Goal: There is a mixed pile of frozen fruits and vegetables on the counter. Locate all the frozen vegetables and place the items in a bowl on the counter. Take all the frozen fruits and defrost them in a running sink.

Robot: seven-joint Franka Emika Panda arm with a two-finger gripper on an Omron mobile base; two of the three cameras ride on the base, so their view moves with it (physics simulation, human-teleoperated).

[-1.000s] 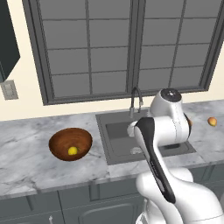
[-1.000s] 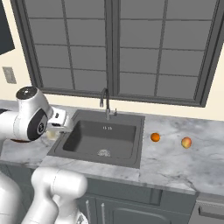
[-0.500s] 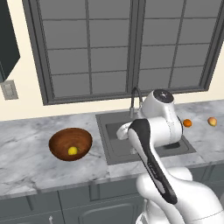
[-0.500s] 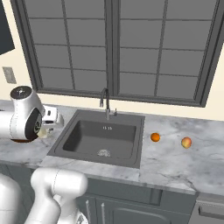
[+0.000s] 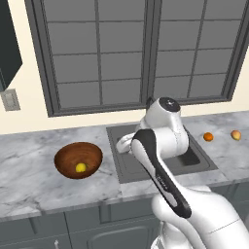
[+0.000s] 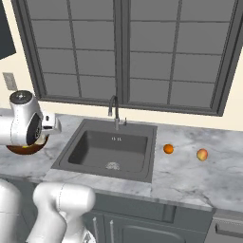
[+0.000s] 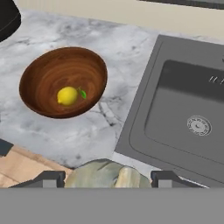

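Observation:
My gripper (image 7: pixel 106 178) is shut on the pale whitish lumpy vegetable (image 7: pixel 94 173), which fills the gap between the dark fingertips. In the left base view the gripper (image 5: pixel 124 144) hangs over the sink's (image 5: pixel 127 165) left edge. To its left on the counter (image 5: pixel 29 180) stands the brown wooden bowl (image 5: pixel 78 156) with the yellow vegetable (image 5: pixel 80 167) inside. The hand view shows the bowl (image 7: pixel 48 74) and yellow piece (image 7: pixel 68 95) ahead and left, the sink (image 7: pixel 175 113) to the right. The orange ball (image 5: pixel 208 137) and the peach-like fruit (image 5: pixel 236 134) lie right of the sink.
A thin curved faucet (image 6: pixel 114 109) rises behind the sink (image 6: pixel 95 147), under a large window. The orange (image 6: pixel 168 148) and peach (image 6: pixel 202 154) sit on bare marble. My arm hides most of the bowl (image 6: pixel 21 150) in the right base view.
The arm has swung left over the sink, carrying the whitish piece from the basin's left-centre to its left edge, nearer the bowl. The fruits and bowl have not moved.

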